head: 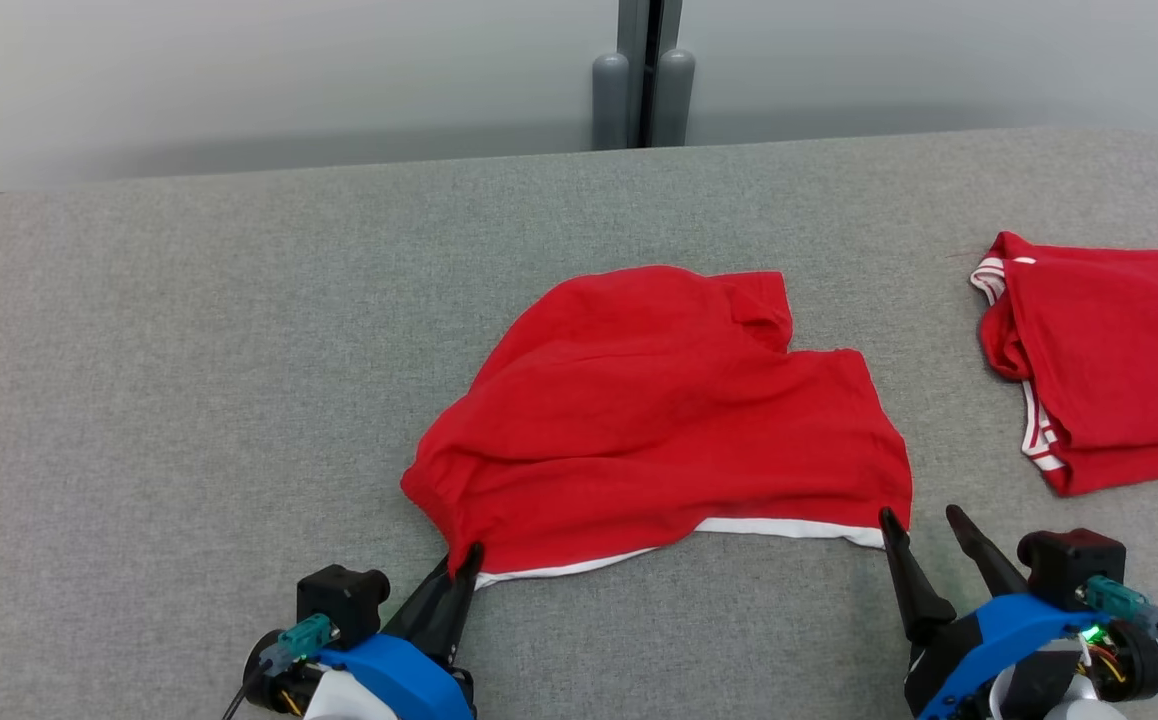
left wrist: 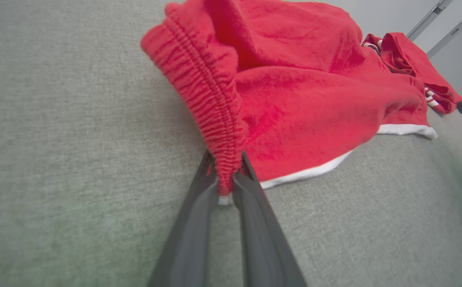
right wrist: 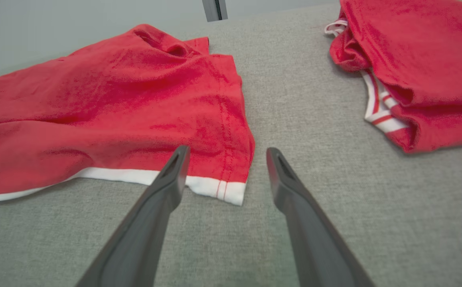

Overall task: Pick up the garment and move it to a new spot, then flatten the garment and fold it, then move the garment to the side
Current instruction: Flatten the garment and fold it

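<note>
The left gripper [head: 466,560] pinches the near left corner of the garment [head: 659,420], which lies long left to right; the right gripper [head: 919,514], spread wide, is poised around its near right corner

garment [head: 659,420] corner inside left hand [head: 466,562], second garment [head: 1119,370] cropped

Cloth on cloth
Shorts [head: 659,400] soft, fuzzy red knit, ribbed waistband [left wrist: 211,107]; table cover [head: 189,350] coarse grey weave, matt; fingers [right wrist: 155,211] smooth, perhaps plastic.
</note>
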You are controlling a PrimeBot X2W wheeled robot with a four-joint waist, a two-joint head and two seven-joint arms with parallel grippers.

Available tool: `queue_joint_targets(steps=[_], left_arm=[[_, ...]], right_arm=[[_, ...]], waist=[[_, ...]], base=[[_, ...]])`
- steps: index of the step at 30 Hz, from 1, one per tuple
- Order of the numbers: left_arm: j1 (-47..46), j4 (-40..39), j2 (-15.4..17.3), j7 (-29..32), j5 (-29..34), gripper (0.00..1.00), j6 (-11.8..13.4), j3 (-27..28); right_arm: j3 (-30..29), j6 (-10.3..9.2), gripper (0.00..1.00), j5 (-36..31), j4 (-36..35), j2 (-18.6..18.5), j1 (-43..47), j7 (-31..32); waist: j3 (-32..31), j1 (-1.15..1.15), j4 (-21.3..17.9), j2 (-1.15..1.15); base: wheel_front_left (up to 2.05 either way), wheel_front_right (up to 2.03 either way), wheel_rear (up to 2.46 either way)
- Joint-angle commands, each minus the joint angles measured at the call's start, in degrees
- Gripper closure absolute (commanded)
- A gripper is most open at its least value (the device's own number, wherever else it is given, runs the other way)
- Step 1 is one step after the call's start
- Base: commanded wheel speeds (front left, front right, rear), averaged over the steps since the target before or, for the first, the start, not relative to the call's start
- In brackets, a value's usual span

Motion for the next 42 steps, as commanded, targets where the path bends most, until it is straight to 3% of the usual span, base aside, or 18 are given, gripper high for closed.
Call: queue_joint_targets(steps=[1,10,11,12,13,17,22,27,34,38,42], left_arm=[[-1.2,0.3,0.6,-0.3,-0.3,1.00,-0.4,-0.2],[-3.7,1.9,0.3,-1.0,-1.9,1.00,-0.4,-3.9],[-3.9,2.1,0.4,-1.1,-2.2,1.00,-0.4,-4.3],[-4.1,2.2,0.4,-1.1,-2.4,1.00,-0.4,-4.7],[-4.2,2.3,0.4,-1.2,-2.6,1.00,-0.4,-5.0],[-4.9,0.8,0.9,-1.9,-3.3,1.00,-0.4,-4.9],[-4.5,-6.0,3.2,-2.4,-4.7,1.00,0.1,-2.7],[-3.8,-18.1,7.5,0.7,-7.0,1.00,1.8,0.3],[-6.4,-36.9,13.8,9.4,-11.0,1.00,4.8,4.7],[-10.1,-42.5,16.6,14.4,-13.2,1.00,6.2,7.2],[-15.3,-42.0,17.6,17.2,-14.8,1.00,6.5,9.7]], right_arm=[[-0.4,0.04,0.00,-0.4,1.2,-0.1,-1.4,0.5],[1.0,0.10,0.00,-3.2,13.3,0.1,-7.2,5.9],[1.5,0.11,0.32,-3.0,13.9,0.2,-7.3,6.0],[1.9,0.11,0.87,-2.8,14.3,0.2,-7.5,5.6],[2.4,0.12,1.00,-2.5,14.6,0.3,-7.6,5.7],[1.7,0.09,1.00,-0.3,11.9,0.1,-7.0,4.3],[0.0,0.04,1.00,1.1,1.7,-0.1,-5.0,3.9],[-2.1,0.04,1.00,0.2,-11.5,-0.1,-2.8,8.9],[-2.4,0.04,1.00,-0.4,-29.0,-0.1,-3.6,17.6],[-2.1,0.04,1.00,0.7,-33.7,-0.9,-7.4,22.2],[-1.7,0.04,1.00,3.6,-31.1,-2.1,-14.0,24.0]], waist=[[0.3,-0.01,0.1,0.00],[1.4,-0.01,1.4,0.00],[1.4,-0.01,1.5,0.00],[1.4,-0.01,1.6,0.00],[1.3,-0.01,1.7,0.00],[0.5,-0.01,2.0,0.00],[-1.2,-0.01,2.0,0.00],[-3.1,-0.01,2.0,0.00],[-3.5,-0.01,2.2,0.00],[-1.2,-0.01,2.0,0.00],[2.6,-0.01,1.4,0.00]], base=[[0.00,0.00,0.00],[0.00,0.00,0.00],[0.00,0.00,0.00],[0.00,0.00,0.00],[0.00,0.00,0.00],[0.00,0.00,0.00],[0.00,0.00,0.00],[0.00,0.00,0.00],[0.00,0.00,0.00],[0.00,0.00,0.00],[0.00,0.00,0.00]])
